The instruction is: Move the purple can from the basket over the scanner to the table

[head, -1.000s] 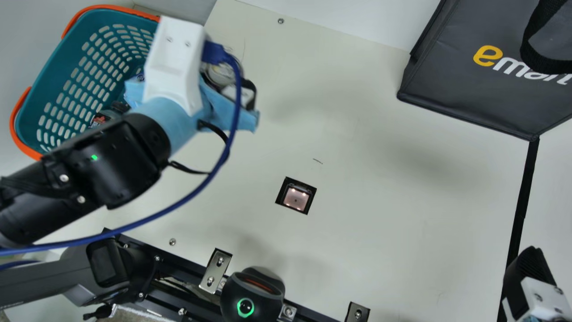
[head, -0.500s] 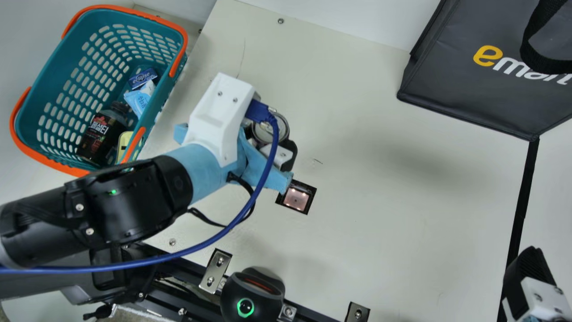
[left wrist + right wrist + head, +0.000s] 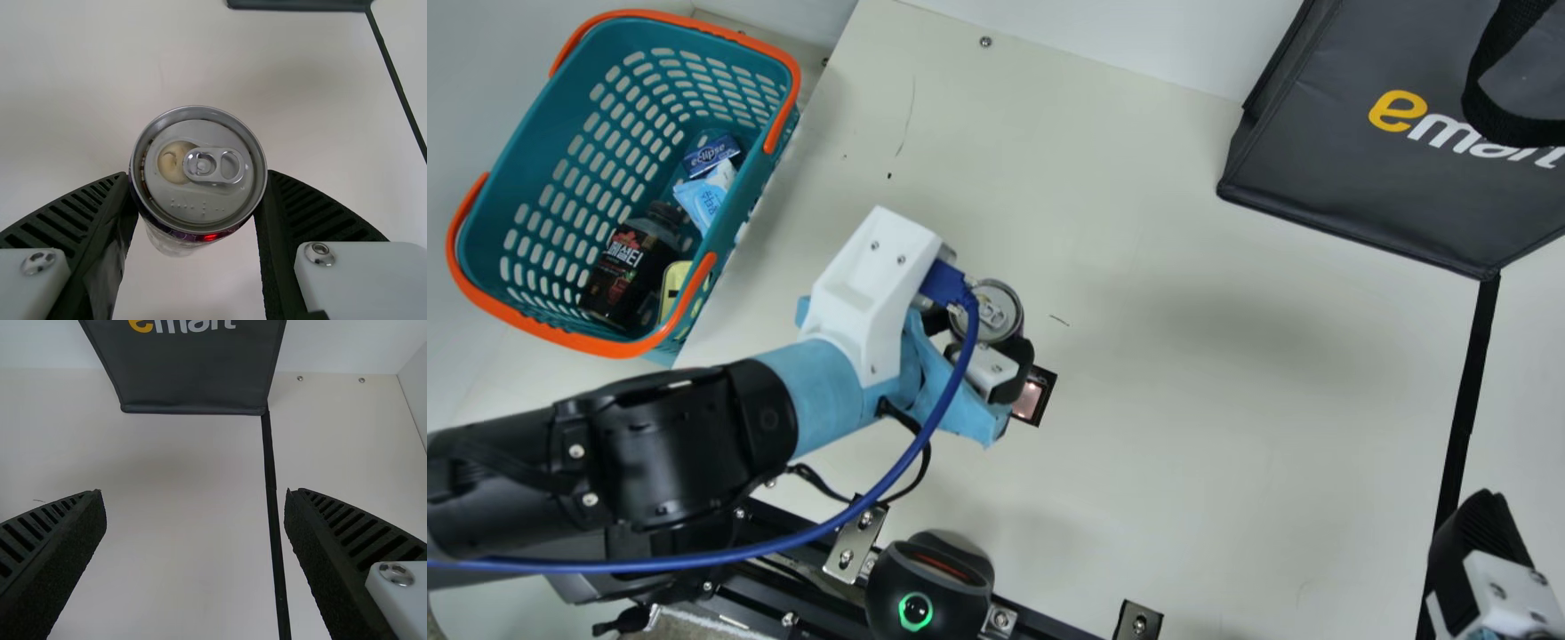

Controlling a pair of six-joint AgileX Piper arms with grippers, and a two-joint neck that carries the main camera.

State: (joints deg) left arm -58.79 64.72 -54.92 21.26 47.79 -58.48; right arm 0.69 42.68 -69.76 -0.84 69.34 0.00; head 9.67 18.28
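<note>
While the right claw is spread at near right, the left claw clamps the purple can near the scanner, right of the basket.

Scanner partly hidden behind the left tool, dark bag cut off by main view's top and right edges, right tool cropped

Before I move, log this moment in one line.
left gripper: closed on silver-topped purple can | can: near square black-framed scanner window | right gripper: open, empty | dark plastic bottle: in teal plastic basket
</note>
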